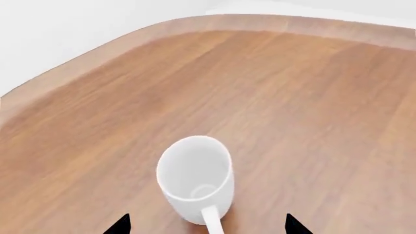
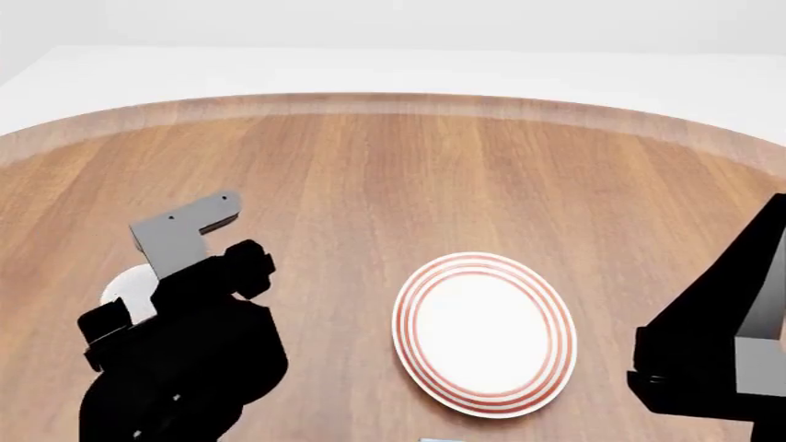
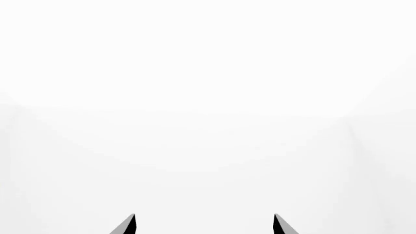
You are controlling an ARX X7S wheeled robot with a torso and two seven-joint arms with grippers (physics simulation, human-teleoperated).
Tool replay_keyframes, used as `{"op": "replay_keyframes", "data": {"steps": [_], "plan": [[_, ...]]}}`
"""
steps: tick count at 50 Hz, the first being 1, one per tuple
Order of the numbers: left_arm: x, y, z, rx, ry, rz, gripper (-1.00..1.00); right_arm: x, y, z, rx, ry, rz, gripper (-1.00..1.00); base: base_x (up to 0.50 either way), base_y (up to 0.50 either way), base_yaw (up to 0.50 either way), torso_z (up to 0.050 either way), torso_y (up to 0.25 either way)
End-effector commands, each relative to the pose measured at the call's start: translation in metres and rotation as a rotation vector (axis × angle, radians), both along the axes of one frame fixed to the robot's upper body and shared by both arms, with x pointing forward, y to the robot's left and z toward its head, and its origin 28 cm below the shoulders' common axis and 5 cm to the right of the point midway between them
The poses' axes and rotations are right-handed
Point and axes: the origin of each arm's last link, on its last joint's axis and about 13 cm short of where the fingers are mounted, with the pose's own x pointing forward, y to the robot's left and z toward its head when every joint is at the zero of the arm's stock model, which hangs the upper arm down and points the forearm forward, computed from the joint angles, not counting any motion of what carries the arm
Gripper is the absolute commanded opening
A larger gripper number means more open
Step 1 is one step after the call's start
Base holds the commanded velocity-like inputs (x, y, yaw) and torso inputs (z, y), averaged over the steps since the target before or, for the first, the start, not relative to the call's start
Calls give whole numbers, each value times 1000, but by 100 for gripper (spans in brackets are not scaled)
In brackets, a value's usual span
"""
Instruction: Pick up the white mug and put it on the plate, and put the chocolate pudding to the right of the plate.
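The white mug [image 1: 195,178] stands upright on the wooden table, its loop handle [image 1: 212,220] turned toward my left gripper [image 1: 208,225]. That gripper is open, with one dark fingertip on each side of the handle and touching nothing. In the head view only a white sliver of the mug [image 2: 128,287] shows beside my left arm [image 2: 184,350], well left of the plate [image 2: 410,304]. The red-ringed plate lies bare at centre right. My right gripper [image 3: 204,225] is open, facing blank white. The chocolate pudding is out of view.
The brown table [image 2: 368,166] has a raised curved rim [image 2: 393,101] at the far side, with white floor beyond. My right arm [image 2: 724,359] stands at the table's right edge. A thin pale sliver [image 2: 440,440] at the bottom edge below the plate is unidentifiable.
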Motion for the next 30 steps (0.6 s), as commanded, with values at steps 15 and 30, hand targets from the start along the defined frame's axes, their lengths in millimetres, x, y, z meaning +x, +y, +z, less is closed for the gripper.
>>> {"op": "replay_keyframes", "data": {"steps": [15,30], "plan": [[36,1,-33,-177,50,108,100,-1,-1,0,-18,-2,-15,100,0,0,0,0,0],[56,14,-35,-254,13,151,100,-1,-2,1,-16,-5,-17,100,0,0,0,0,0]]}}
